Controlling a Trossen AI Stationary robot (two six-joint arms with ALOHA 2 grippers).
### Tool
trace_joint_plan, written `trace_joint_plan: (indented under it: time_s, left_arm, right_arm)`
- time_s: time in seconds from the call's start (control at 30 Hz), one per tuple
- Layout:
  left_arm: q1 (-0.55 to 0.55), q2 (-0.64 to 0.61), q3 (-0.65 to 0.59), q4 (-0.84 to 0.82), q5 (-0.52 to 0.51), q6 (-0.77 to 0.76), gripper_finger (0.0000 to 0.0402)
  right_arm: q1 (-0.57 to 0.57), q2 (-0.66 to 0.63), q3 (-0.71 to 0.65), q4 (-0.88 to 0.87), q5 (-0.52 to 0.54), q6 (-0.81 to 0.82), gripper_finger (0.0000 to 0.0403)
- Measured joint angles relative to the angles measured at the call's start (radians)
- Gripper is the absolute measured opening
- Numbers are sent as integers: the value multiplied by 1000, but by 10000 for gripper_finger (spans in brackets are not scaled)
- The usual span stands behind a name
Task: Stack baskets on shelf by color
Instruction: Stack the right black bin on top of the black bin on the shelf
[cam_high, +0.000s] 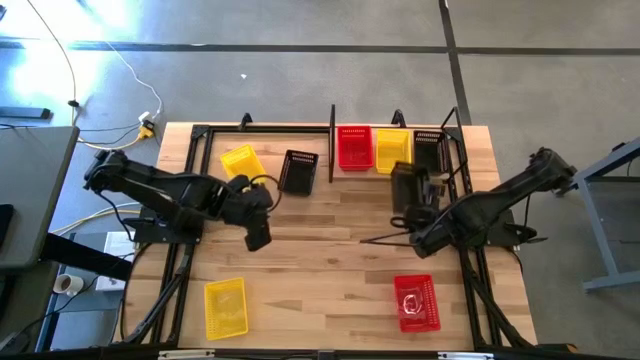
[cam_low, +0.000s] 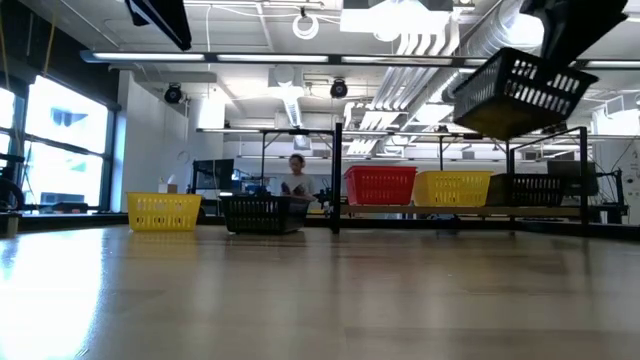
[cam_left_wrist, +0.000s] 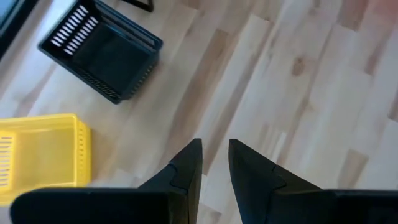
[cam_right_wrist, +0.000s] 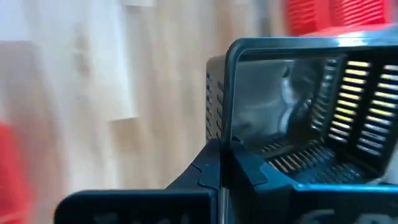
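The right tool grips one of three black baskets; the left tool is narrowly open, empty.

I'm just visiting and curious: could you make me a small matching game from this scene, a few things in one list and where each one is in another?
Things:
1. black basket in the right claw
2. red basket beside the centre post
3. red basket with something inside
4. left claw

Places:
A. on the shelf
B. held up in the air
C. over bare table, holding nothing
D. on the table's near right part

Pairs: 1-B, 2-A, 3-D, 4-C
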Motion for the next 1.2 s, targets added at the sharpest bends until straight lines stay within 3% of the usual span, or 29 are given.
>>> trace_joint_plan:
  time_s: [0.3, 0.67, 0.97, 1.2]
  left_arm:
    - [101, 0, 0, 0, 26, 52, 69]
    - [179, 0, 0, 3, 34, 101, 69]
    - [217, 0, 0, 3, 50, 126, 69]
    - [249, 0, 0, 3, 87, 126, 69]
  right_arm:
    - [-126, -70, -1, -153, 170, -183, 0]
    - [-447, -159, -8, -138, 205, -481, 0]
    - [-617, -277, -186, 96, 136, -732, 0]
    - [-763, -304, -282, 175, 49, -910, 0]
